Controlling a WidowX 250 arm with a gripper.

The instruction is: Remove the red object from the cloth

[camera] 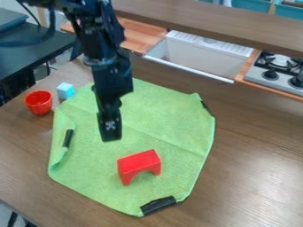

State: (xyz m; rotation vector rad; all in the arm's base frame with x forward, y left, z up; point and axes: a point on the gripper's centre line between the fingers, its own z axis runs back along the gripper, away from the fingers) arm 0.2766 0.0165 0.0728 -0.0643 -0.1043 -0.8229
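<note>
The wooden bench (248, 155) carries a crumpled-edged green cloth (160, 111), dark strips (158, 205) along its rim. Behind the bench is a white sink (198, 55); I can make out nothing inside it, though part is hidden. The black arm (100, 48) hangs over the cloth, its pincer (110, 133) above and apart from the task's thing; whether it is spread or pressed together, I cannot tell.

That thing, a red arch block (139, 164), stands on the near part of the cloth with its hollow downward. The step in hand looks to be reaching it: best to centre over the block, open wide enough, turn to straddle its narrow width, and stop short of nipping cloth. Then lift straight up before moving sideways onto bare wood.

Beside the cloth sits a red cup (38, 103), upright, with no contents visible. Near it is a pale blue cube (65, 91).
</note>
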